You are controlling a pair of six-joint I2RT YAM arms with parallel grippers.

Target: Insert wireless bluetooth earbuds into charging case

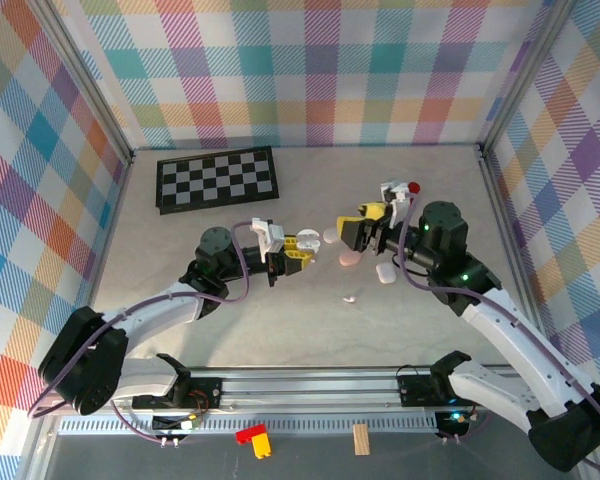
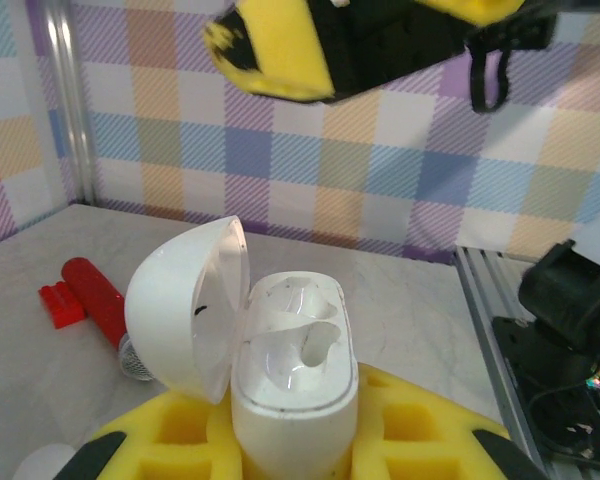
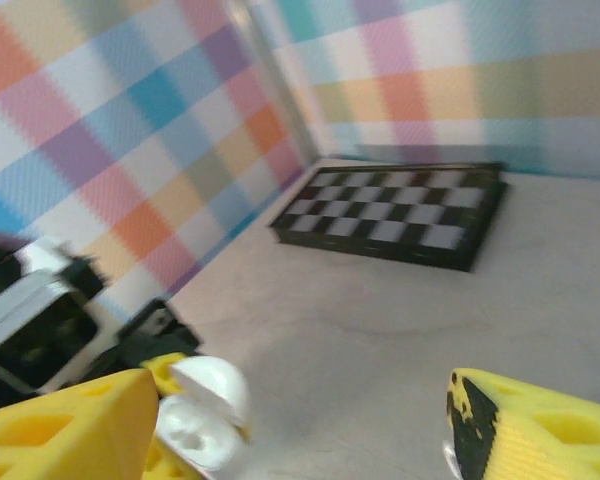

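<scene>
1 open white case (image 2: pixel 295 375) in left tool (image 2: pixel 290 445); right tool (image 3: pixel 300 430) wide, empty; 1 loose earbud (image 1: pixel 350 298).

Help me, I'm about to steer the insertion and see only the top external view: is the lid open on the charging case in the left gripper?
Observer: Yes. In the left wrist view the charging case stands upright in the left gripper, its lid swung open to one side.
Operator: Is the right gripper carrying anything?
Observer: The blurred right wrist view shows the right gripper with jaws apart and nothing held between its fingers.
Operator: How high is it over the case?
Observer: The left wrist view shows it hanging above the open case, not touching it.
</scene>
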